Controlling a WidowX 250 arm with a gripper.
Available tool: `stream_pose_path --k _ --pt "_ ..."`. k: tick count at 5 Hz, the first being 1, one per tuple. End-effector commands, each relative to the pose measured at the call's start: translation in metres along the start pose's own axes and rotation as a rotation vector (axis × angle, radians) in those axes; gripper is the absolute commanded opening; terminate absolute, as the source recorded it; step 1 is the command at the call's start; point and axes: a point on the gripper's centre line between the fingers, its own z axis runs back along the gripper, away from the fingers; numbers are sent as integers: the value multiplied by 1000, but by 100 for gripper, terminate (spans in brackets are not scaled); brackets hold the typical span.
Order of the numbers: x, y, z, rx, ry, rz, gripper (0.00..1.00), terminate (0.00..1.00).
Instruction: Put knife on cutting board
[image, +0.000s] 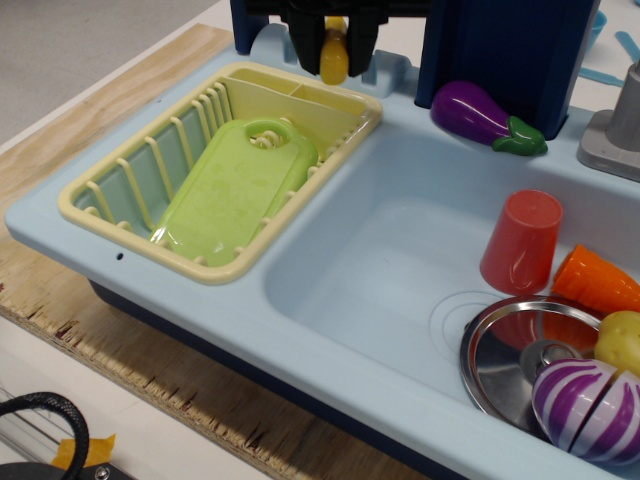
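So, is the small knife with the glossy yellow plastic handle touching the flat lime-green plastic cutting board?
Apart. The only view shows the knife clamped in the gripper above the rack, with a clear gap to the cutting board.

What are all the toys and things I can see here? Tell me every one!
knife: 1, yellow handle, held up above the back of the rack; blade hidden
cutting board: 1, lime green, lying in the rack
dish rack: 1, pale yellow, in the left part of the sink unit
sink unit: 1, light blue, on the wooden board
eggplant: 1, purple with green stem, on the back ledge
cup: 1, red-orange, upside down in the basin
carrot: 1, orange, right edge of the basin
pot lid: 1, silver, in the basin's right corner
onion: 1, purple and white, on the lid
yellow fruit: 1, at the right edge
tool: 1, black, top edge, closed on the knife handle
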Motion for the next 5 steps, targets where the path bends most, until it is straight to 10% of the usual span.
stream_pose_path --k 1,3,4,5 --pt "-27 26 17 9 -29 77 0 0" --pt "-44 52 0 -13 -3 52 0 0" --pt "-49 55 -9 -41 17 33 100 0" --pt "-57 55 -16 -67 30 64 100 0"
